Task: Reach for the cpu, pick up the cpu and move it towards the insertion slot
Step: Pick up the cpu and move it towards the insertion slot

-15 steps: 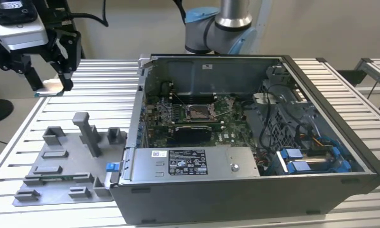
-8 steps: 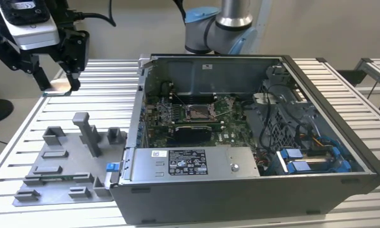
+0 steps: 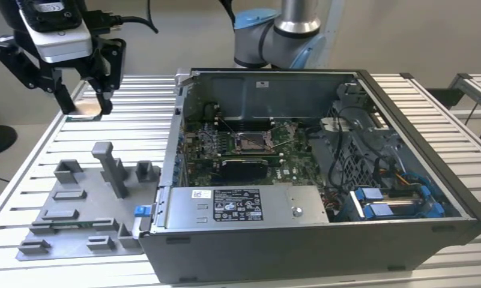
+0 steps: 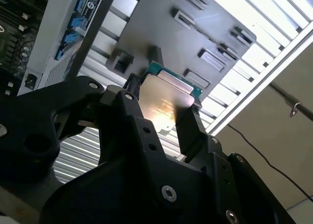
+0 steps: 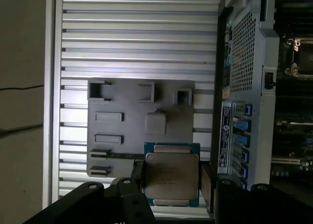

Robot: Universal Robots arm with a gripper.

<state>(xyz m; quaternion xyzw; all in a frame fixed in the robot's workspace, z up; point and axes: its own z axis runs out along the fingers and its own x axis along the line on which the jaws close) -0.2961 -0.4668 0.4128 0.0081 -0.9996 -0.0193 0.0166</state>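
Exterior view: pincer (image 3: 86,111) clamps cpu (image 3: 84,106); first wrist view: silvery top.

The cpu (image 3: 86,107) is a thin square chip, clamped at two opposite edges between the fingers of the gripper (image 3: 84,109) and lifted clear of the table. In both wrist views its silvery top (image 5: 171,176) (image 4: 164,102) shows with a green rim. In the exterior view it looks tan.

The insertion slot (image 3: 251,142) is a silver-framed square socket on the green board, its dark centre uncovered. The cpu hangs well apart from it, at ten o'clock.
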